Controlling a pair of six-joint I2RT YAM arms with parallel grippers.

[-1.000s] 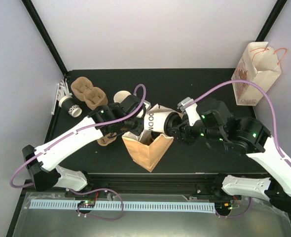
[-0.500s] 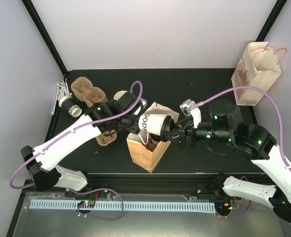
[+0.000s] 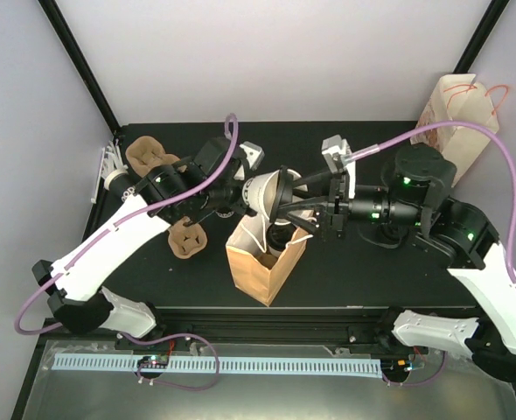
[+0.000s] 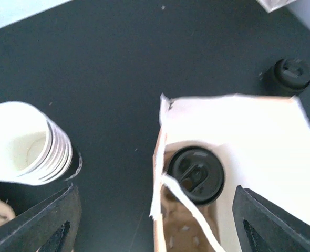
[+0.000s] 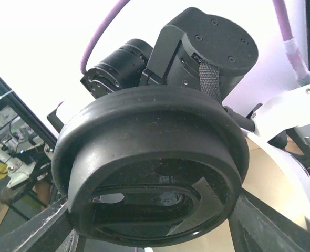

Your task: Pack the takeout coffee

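Above bag (image 3: 256,267) | right claw (image 3: 291,201) grips lidded cup (image 3: 261,194) | left claw (image 4: 155,210) spread

I have the paper bag (image 3: 256,273) standing near the tabletop's front edge, about midway along it. The bagged cup (image 4: 196,174) sits upright inside it. Above the bag's mouth the held cup (image 3: 260,194) lies sideways in the right pincer (image 3: 300,203). The left pincer (image 4: 156,190) is just to its left, clear of it.

The cup stack (image 4: 23,139) stands off the bag's left side, and a loose cup (image 4: 289,76) stands beyond the opposite side. The near carrier (image 3: 186,238) lies just left of the bag. The far carrier (image 3: 149,156) is toward the back-left corner, with a tipped cup (image 3: 116,182) beside it at the left edge. The gift bag (image 3: 455,98) stands at the back-right corner.
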